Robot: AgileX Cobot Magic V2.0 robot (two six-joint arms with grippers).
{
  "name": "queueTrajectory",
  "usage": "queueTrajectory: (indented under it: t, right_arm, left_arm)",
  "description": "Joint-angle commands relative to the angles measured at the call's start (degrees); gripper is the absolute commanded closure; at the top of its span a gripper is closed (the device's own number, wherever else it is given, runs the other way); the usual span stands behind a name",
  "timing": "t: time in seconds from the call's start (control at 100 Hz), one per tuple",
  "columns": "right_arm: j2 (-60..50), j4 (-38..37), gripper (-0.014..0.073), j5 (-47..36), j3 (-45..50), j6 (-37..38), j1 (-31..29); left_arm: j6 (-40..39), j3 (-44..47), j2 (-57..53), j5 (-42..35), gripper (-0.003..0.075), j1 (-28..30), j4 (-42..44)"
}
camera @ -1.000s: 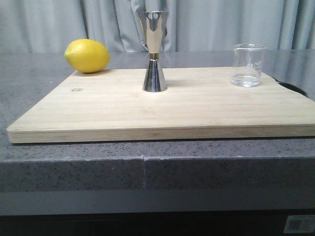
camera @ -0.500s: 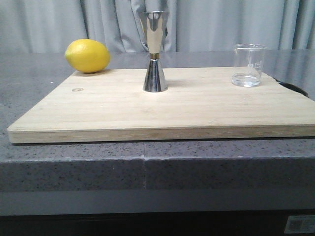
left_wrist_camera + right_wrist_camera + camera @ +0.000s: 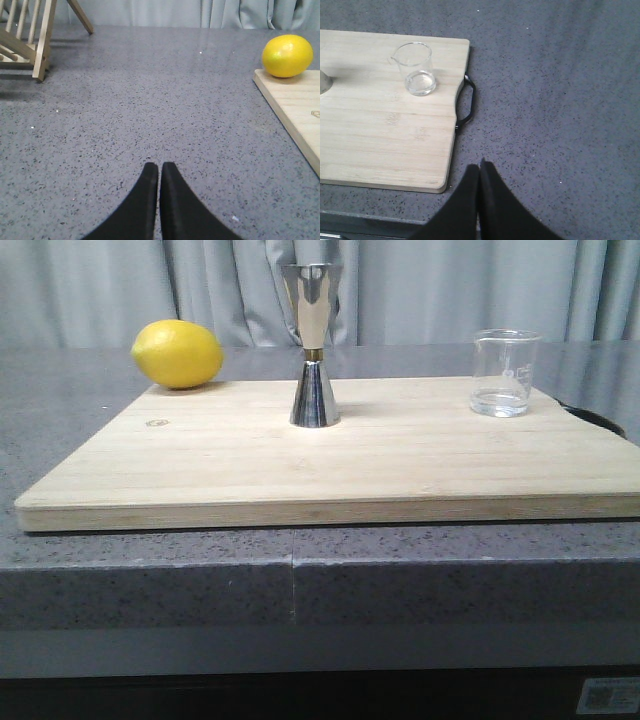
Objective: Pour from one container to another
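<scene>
A small clear glass beaker [image 3: 504,373] with white marks stands upright at the back right of a wooden cutting board [image 3: 340,465]; a little clear liquid lies in its bottom. The right wrist view shows the beaker [image 3: 416,69] too, with its pouring lip. The tall steel hourglass jigger [image 3: 313,345] stands upright at the board's back middle. My left gripper [image 3: 159,167] is shut and empty over bare counter, left of the board. Off the board's near right corner, my right gripper [image 3: 479,167] hovers shut and empty. Neither gripper shows in the front view.
A yellow lemon [image 3: 177,354] rests at the board's back left corner, also the lemon [image 3: 287,55] in the left wrist view. A wooden rack [image 3: 27,37] stands far left on the grey stone counter [image 3: 150,570]. The board has a black handle [image 3: 467,102] on its right edge.
</scene>
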Motion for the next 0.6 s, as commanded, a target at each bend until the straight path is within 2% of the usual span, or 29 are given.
queueTrajectory:
  t: [0.0,0.11,0.21,0.59]
  right_arm:
    - [0.09,-0.51,0.0652,-4.26,-1.35,-0.61,-0.35]
    - [0.09,-0.51,0.0652,-4.26,-1.35,-0.61,-0.35]
    - [0.09,-0.51,0.0652,-4.26,-1.35,-0.61,-0.35]
    - [0.09,-0.51,0.0652,-4.26,-1.35,-0.61,-0.35]
  left_arm:
    - [0.19,2.86,-4.16,-7.08,0.0739,0.01,-0.67]
    - [0.19,6.08,-8.71,-7.21,0.0739,-0.36,-0.67]
    - [0.19,8.55,-8.59,-10.05,0.0739,-0.36,-0.55]
    - [0.29,8.45,-8.70,-10.34,0.0739,-0.48,0.74]
